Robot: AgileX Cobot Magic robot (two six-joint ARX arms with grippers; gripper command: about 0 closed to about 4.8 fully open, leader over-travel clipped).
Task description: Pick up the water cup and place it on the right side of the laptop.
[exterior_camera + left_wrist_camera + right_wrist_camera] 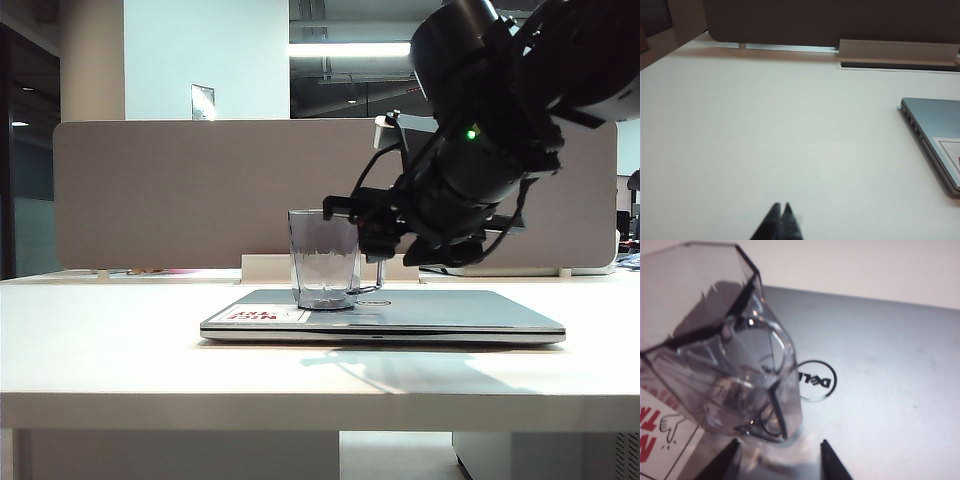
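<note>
Reaching down over the laptop point(400, 312), your right claw point(777, 460) hangs part open, gripping nothing; water cup point(323, 260) stands upright on the lid. Left claw point(781, 210) pinched together above tabletop point(765, 140).

The closed laptop point(385, 313) lies flat mid-table, and the water cup point(323, 258) stands upright on the left part of its lid, beside the white-and-red sticker point(265, 314); it is the only tall thing there. The right gripper point(368, 232) hangs just right of the cup, its fingertips point(730, 460) spread apart and clear of the glass, and its bulky arm fills the air above the lid's right half. The table point(100, 350) left of the laptop is bare, with the left gripper point(781, 216) low over it, tips together. A grey partition point(180, 190) walls off the far edge.
</note>
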